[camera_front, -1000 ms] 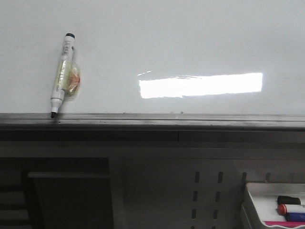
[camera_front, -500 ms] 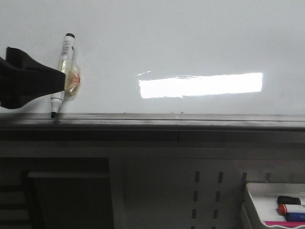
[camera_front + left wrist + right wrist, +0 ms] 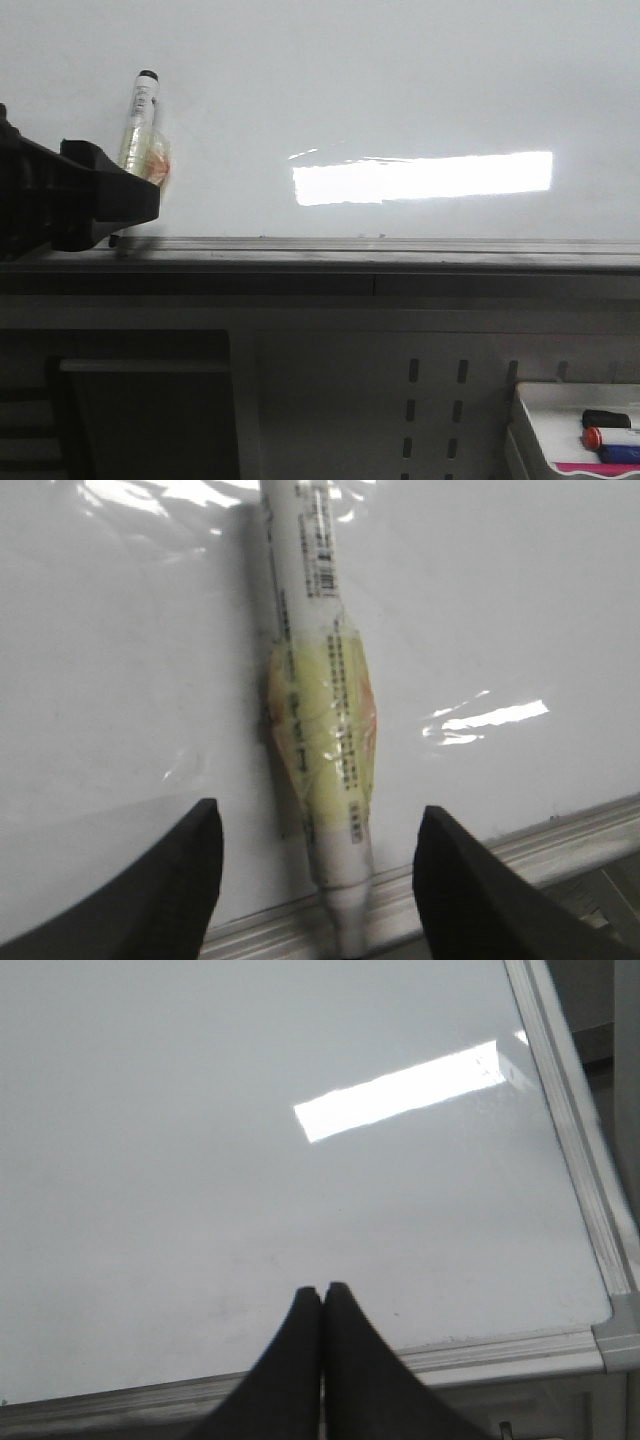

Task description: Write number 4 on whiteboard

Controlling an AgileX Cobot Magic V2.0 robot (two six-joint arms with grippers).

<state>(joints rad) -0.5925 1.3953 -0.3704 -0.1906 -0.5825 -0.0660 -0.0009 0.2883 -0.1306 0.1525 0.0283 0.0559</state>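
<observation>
The whiteboard [image 3: 400,90] is glossy white with a bright rectangular glare. No number 4 shows on it. A white marker pen [image 3: 141,115] with a yellowish tape wrap lies on the board at the left. Its tip points down to the grey ledge [image 3: 400,250]. My left gripper [image 3: 120,200] reaches in from the left and hides the pen's lower part. In the left wrist view the left gripper [image 3: 318,810] is open, with the pen [image 3: 322,710] between its fingers and untouched. My right gripper [image 3: 322,1288] is shut and empty over the bare board [image 3: 200,1110].
A small white tray [image 3: 545,405] at the lower right holds black, red and blue markers. Below the ledge is a grey perforated panel [image 3: 435,410]. The board's framed corner [image 3: 612,1338] shows in the right wrist view.
My left gripper has come in from the left, moved right and lower, and now covers the pen's lower half. The pen has not moved.
</observation>
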